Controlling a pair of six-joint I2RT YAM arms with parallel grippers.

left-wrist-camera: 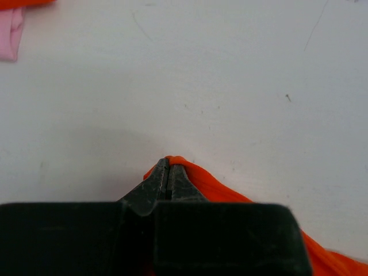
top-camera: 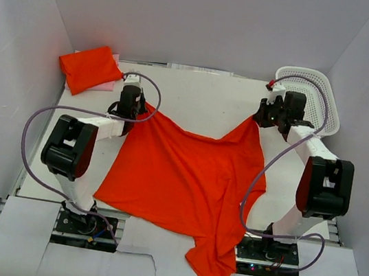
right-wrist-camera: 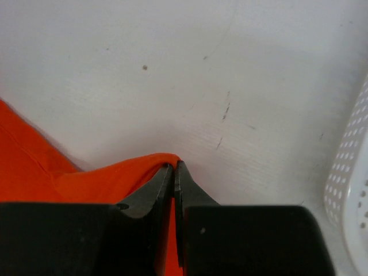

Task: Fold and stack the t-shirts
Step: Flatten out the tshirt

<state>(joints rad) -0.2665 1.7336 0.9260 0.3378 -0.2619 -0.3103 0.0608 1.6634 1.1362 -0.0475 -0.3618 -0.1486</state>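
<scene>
Wrist views: the gripper bodies hide most of the cloth, so only the pinched folds show. The left fingers [left-wrist-camera: 156, 185] are clamped on one far corner of the shirt [top-camera: 185, 180], the right fingers [right-wrist-camera: 162, 187] on the other. The shirt lies spread on the desk [top-camera: 211, 97], its near end over the front edge. Both arms reach forward, elbows raised. A folded shirt [top-camera: 89, 67] sits far left, half covering a pink item [left-wrist-camera: 8, 37].

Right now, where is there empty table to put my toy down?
The bare table strip at the back, between the folded t-shirt and the white mesh basket. The middle is crowded: the spread t-shirt covers it, pinched by the left gripper and right gripper.
</scene>
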